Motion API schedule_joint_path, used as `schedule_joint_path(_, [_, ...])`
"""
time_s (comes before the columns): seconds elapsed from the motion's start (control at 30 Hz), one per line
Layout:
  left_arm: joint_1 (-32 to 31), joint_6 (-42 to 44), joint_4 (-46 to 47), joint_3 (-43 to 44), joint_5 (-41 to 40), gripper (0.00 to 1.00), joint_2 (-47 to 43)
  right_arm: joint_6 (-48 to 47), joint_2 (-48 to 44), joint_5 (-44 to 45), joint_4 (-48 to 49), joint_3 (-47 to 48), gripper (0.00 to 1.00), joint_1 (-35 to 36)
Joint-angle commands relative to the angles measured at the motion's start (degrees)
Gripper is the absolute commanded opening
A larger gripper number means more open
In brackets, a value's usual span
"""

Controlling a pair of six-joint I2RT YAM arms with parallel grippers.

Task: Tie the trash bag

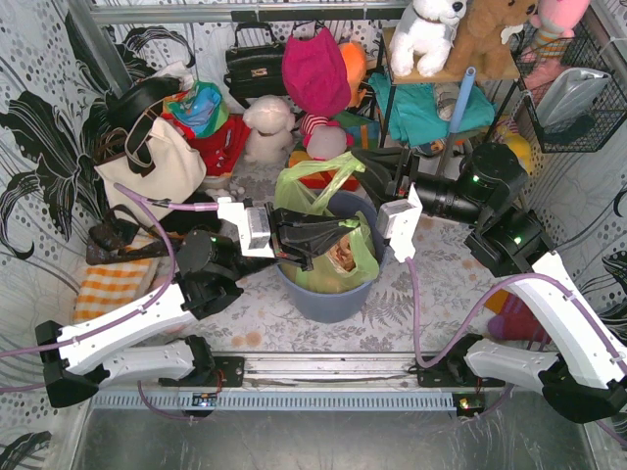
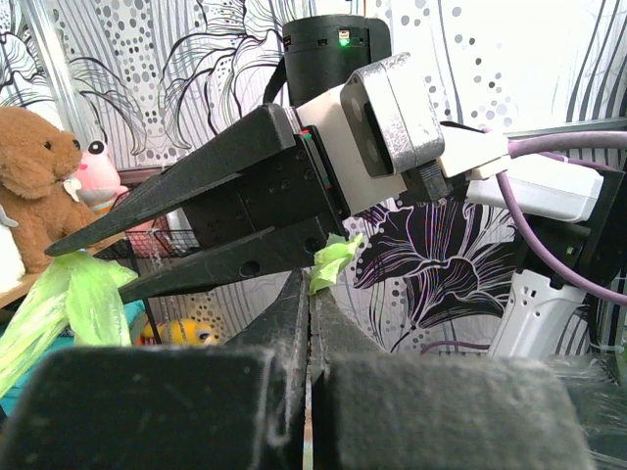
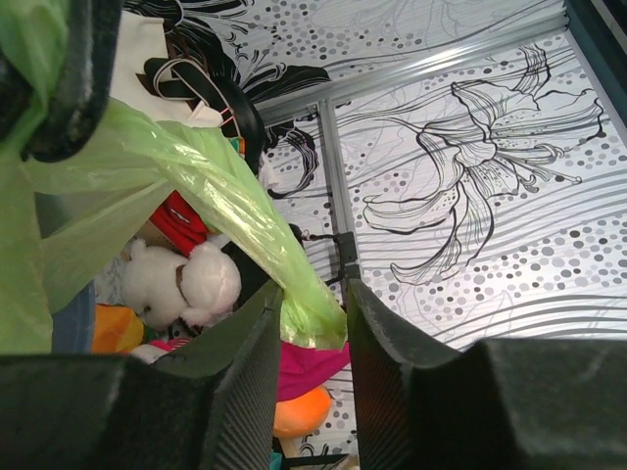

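**Item: trash bag [image 1: 361, 259].** Thin lime-green plastic, seated in the round blue bin [image 1: 328, 302] at the middle of the counter [image 1: 255, 318]. The mouth is not tied.

**Contents.** Crumpled brown paper [image 1: 343, 255] shows in the bag's open top. The bin holds only the bag, as far as can be seen.

**Left claw [image 1: 333, 238].** Reaches in high over the bin's rim. Its own camera shows the fingers pressed together [image 2: 310, 284] with a scrap of green plastic poking out past the tips, so it is pinching an edge of the bag.

**Right claw [image 1: 361, 164].** Stands above and behind the bin. The jaws are part closed, with a bunched upper flap [image 1: 318, 184] running up into the gap [image 3: 315, 304]. It is not gripped yet, but the flap is drawn fairly taut.

**Step in hand.** By my reading, the two sides of the mouth are being gathered, one per arm, and the knot is not yet begun.

**Next move calls for.** Closing the right claw on its flap, then crossing one flap over the other without either pinch slipping, since the film is thin and slick. There must also be enough slack that the bag does not lift the bin.

**Other containers.**
- Cream tote bag [image 1: 157, 166], at the back left; contents cannot be made out.
- Wire basket [image 1: 578, 93], on the right wall; it holds a pale packet-like thing, not identifiable.
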Motion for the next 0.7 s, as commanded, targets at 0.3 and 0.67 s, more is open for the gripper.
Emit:
schedule_joint_path(0.3, [0.46,0.92,1.96,3.41,-0.08,0.00,0.75,9.33,-1.72,-3.15,3.93,2.10,0.00,0.37])
schedule_joint_path(0.67, [0.57,4.23,2.80,6.93,-4.41,0.00,2.71,52.41,0.31,2.63,20.55,2.89,0.00,0.37])
